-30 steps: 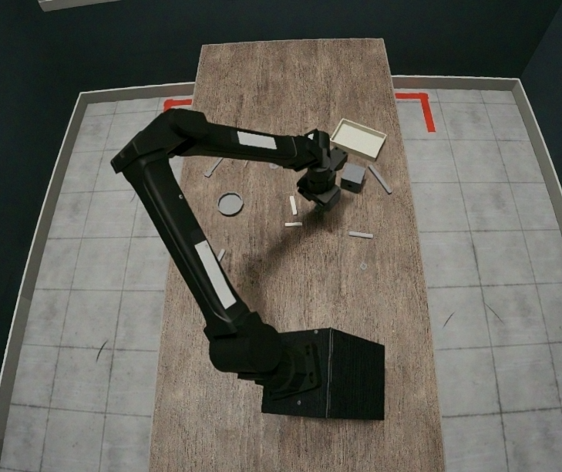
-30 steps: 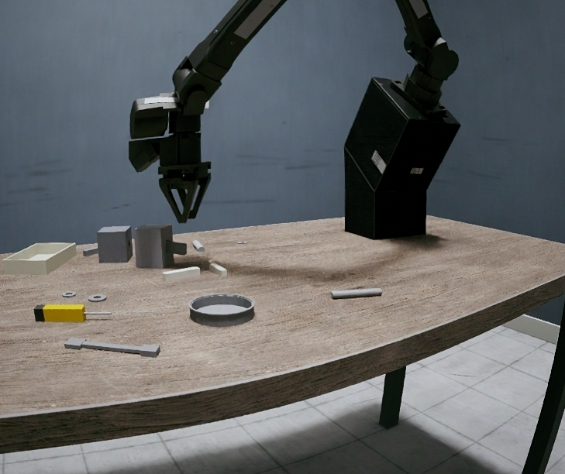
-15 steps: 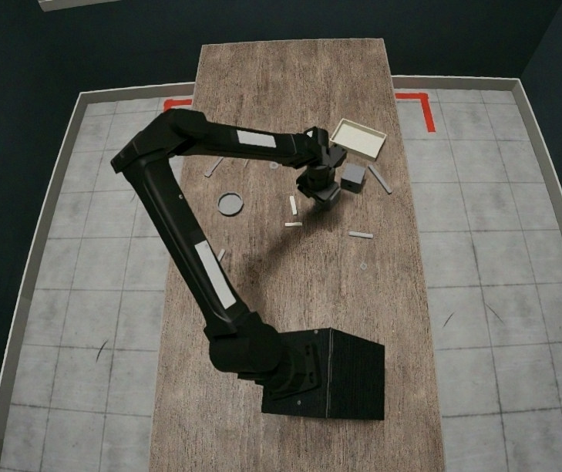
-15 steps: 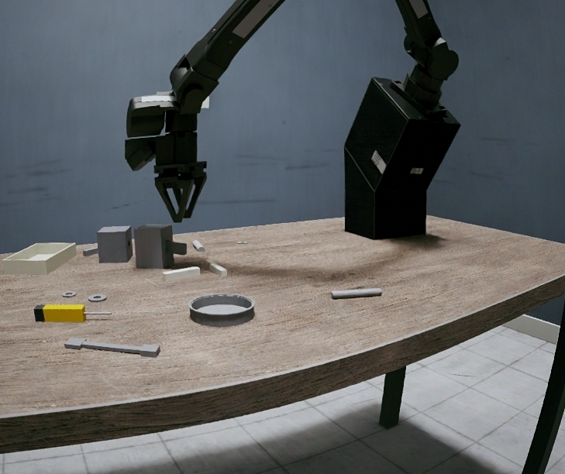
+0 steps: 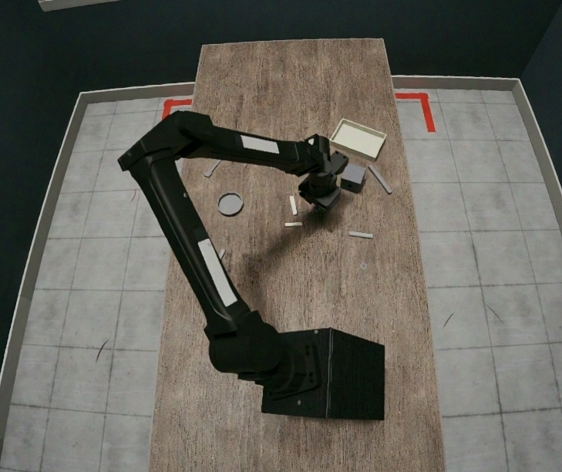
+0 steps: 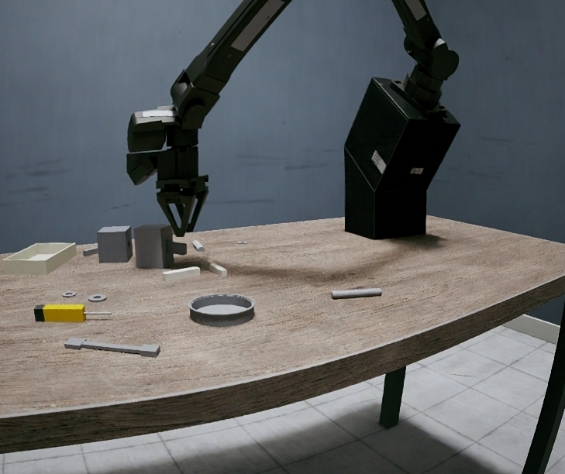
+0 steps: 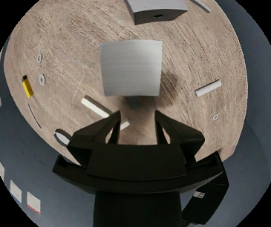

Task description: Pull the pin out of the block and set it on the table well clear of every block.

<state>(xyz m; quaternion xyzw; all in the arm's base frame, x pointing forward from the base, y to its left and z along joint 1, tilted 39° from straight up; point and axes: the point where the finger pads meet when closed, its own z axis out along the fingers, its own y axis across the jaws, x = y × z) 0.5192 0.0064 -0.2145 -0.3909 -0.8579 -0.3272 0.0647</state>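
Observation:
The grey block (image 6: 153, 246) stands on the table with its short dark pin (image 6: 179, 248) sticking out sideways toward the arm's base. In the wrist view the block (image 7: 131, 68) lies straight ahead and the pin (image 7: 136, 103) shows just beyond my fingertips. My gripper (image 6: 183, 230) points down, half open and empty, with its tips just above the pin and not touching it. From above, the gripper (image 5: 321, 202) hides the pin's block. A second grey block (image 6: 114, 243) with an empty hole stands just behind it; it also shows from above (image 5: 353, 177).
A cream tray (image 6: 39, 257) sits beyond the blocks. Two white bars (image 6: 180, 273) (image 6: 217, 269) lie close in front of the pin's block. A grey ring dish (image 6: 222, 309), a grey rod (image 6: 356, 293), a yellow tool (image 6: 60, 312), washers and a flat bar (image 6: 112, 346) lie farther off.

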